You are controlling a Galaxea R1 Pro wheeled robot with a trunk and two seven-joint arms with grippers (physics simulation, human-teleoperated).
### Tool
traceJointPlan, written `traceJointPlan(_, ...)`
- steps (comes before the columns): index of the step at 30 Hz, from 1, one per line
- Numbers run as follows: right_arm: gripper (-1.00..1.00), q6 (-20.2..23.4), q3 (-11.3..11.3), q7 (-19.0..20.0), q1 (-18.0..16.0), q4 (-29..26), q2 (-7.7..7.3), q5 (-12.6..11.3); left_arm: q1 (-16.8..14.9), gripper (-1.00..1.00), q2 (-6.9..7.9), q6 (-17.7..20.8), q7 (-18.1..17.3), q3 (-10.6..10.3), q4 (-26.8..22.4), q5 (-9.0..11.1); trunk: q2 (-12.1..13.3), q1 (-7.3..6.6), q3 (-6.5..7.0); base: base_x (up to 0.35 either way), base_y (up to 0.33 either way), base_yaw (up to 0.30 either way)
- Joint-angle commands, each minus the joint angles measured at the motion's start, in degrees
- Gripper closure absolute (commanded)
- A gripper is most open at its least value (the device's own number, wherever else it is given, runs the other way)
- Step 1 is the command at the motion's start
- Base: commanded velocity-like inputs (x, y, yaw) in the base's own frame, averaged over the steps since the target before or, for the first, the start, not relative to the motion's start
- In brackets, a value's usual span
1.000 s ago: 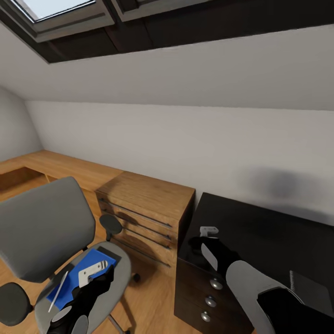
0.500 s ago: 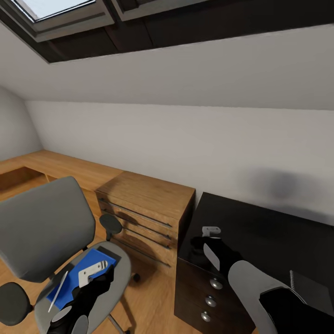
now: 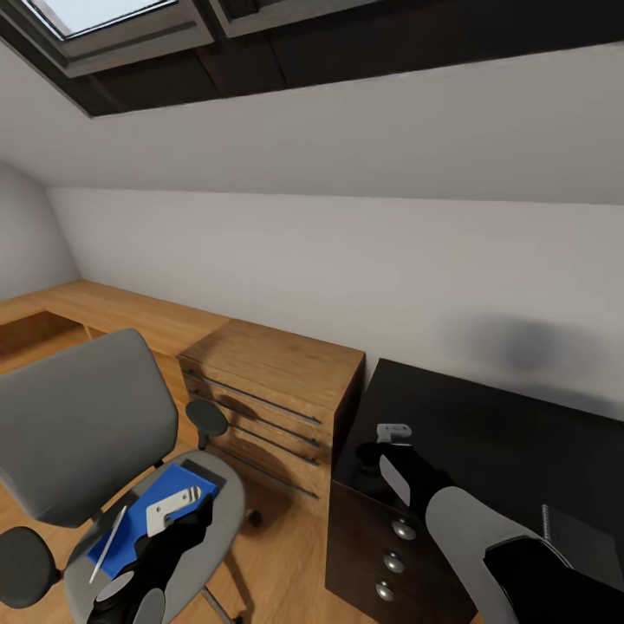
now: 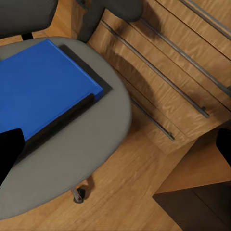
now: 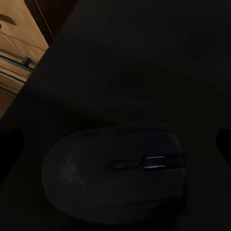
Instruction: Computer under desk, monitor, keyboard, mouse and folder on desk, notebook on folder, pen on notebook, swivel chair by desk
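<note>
Where desk (image 3: 485, 425) is black | mouse (image 5: 115, 179) dark, rounded (grey wheel)

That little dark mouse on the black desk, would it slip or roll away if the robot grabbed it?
The mouse sits flat on the desk, so it probably won't roll. Its domed, smooth-looking shell could slip between the fingers of the right gripper. Being small, it is likely light.

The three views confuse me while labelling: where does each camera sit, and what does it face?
Head: high up, facing the swivel chair and desk; both arms show.
Left wrist: above the chair seat, facing the folder; dark fingertips at the edges.
Right wrist: above the desk, facing the mouse.
Shared: head and left wrist both show the folder.
</note>
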Motion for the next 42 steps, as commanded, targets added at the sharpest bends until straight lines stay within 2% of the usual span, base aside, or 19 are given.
traceJointPlan(1,-1.0,0.3,0.49,-0.46,-0.02,-0.11,-0.03,-0.56,-0.01,-1.0,0.01,0.12,0.51,-0.06,-0.1,0.6,-0.45,0.23,-0.24,0.0,0.0,0.0)
traceJointPlan(9,-1.0,0.3,0.48,-0.5,-0.02,-0.11,-0.05,-0.51,-0.01,-1.0,0.01,0.12,0.51,-0.06,-0.13,0.62,-3.66,1.99,-1.67,0.0,0.0,0.0)
traceJointPlan(28,-1.0,0.3,0.49,-0.32,0.07,-0.03,0.22,-0.61,-0.01,-1.0,0.01,0.21,0.51,-0.25,-0.13,0.6,-3.66,1.99,-1.67,0.0,0.0,0.0)
traceJointPlan(31,-1.0,0.3,0.49,-0.31,0.07,-0.03,0.22,-0.62,-0.01,-1.0,0.01,0.21,0.51,-0.31,-0.17,0.6,-4.86,2.65,-2.21,0.0,0.0,0.0)
traceJointPlan(36,-1.0,0.31,0.56,-0.31,0.07,-0.03,0.22,-0.63,-0.01,-1.0,0.01,0.21,0.51,-0.32,-0.16,0.61,-4.86,2.65,-2.21,0.0,0.0,0.0)
traceJointPlan(42,-1.0,0.31,0.58,-0.31,0.07,-0.03,0.22,-0.62,-0.01,-1.0,0.01,0.22,0.51,-0.32,-0.15,0.63,-7.27,3.96,-3.29,0.0,0.0,0.0)
